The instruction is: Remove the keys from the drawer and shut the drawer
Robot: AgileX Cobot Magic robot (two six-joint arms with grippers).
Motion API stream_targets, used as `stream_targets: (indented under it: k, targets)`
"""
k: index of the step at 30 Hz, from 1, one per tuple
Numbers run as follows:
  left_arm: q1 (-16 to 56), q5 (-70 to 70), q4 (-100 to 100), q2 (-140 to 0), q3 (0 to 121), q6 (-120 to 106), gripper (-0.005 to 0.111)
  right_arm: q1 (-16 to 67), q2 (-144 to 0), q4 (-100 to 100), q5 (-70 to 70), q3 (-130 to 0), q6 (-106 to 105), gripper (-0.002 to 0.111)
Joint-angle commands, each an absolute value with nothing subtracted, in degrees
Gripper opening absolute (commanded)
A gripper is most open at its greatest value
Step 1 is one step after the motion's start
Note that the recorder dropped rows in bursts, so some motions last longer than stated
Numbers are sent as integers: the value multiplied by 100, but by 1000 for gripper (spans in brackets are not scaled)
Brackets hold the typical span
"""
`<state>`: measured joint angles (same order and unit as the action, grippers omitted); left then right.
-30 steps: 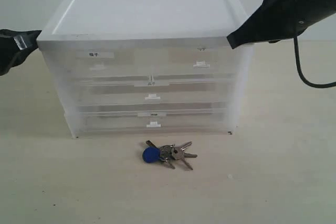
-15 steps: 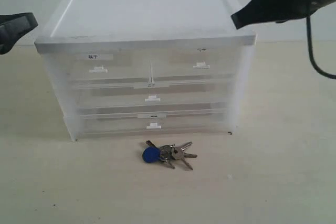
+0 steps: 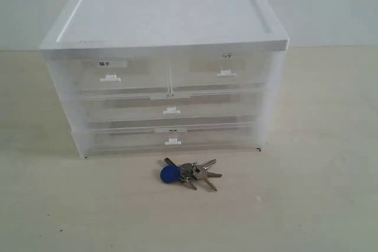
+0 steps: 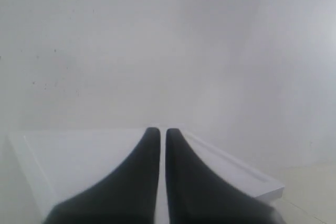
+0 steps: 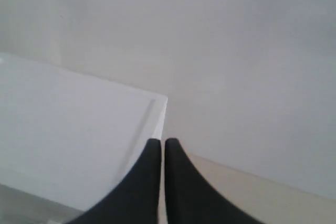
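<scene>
The keys (image 3: 188, 173), a silver bunch with one round blue head, lie on the table in front of the cabinet. The drawer (image 3: 221, 70), the top-right half-width one with a white pull tab and a faint label, sits flush in the cabinet, shut. Neither arm appears in the exterior view. In the left wrist view my left gripper (image 4: 158, 132) is shut and empty, held over the cabinet's white top (image 4: 79, 156). In the right wrist view my right gripper (image 5: 157, 142) is shut and empty beside a corner of that top (image 5: 68, 129).
The translucent cabinet (image 3: 165, 16) has another half-width drawer with a dark label (image 3: 109, 69) at top left and two full-width drawers (image 3: 171, 110) below, all shut. A pale wall stands behind it. Beige table (image 3: 319, 193) spreads around the keys.
Both arms, seen at the cabinet's upper left and upper right corners earlier, have pulled away and left the exterior view. Keys and drawers have not moved.
</scene>
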<state>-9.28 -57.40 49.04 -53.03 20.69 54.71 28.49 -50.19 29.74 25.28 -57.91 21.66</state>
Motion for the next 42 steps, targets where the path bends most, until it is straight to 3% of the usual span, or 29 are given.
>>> stream_targets:
  k: [1,10,19,30,42]
  targets:
    - [-950,-5194,4629,-4064,1505,5443,5,2856,-3914,2886,1627,-5153,2247,0]
    - [-950,-3568,5026,-1644,515,6690,5,2856,-1871,2886,1097,-3995,2500,0]
    - [-950,-4041,7267,-67,130,8531,5,2856,-429,2886,1822,-3312,3007,0]
    - [-950,-5714,7891,0,130,8531,5,2856,0,2900,3208,-3338,4212,0]
    - [-950,-5871,7891,0,130,8531,5,2856,0,2885,3525,-3338,4201,0]
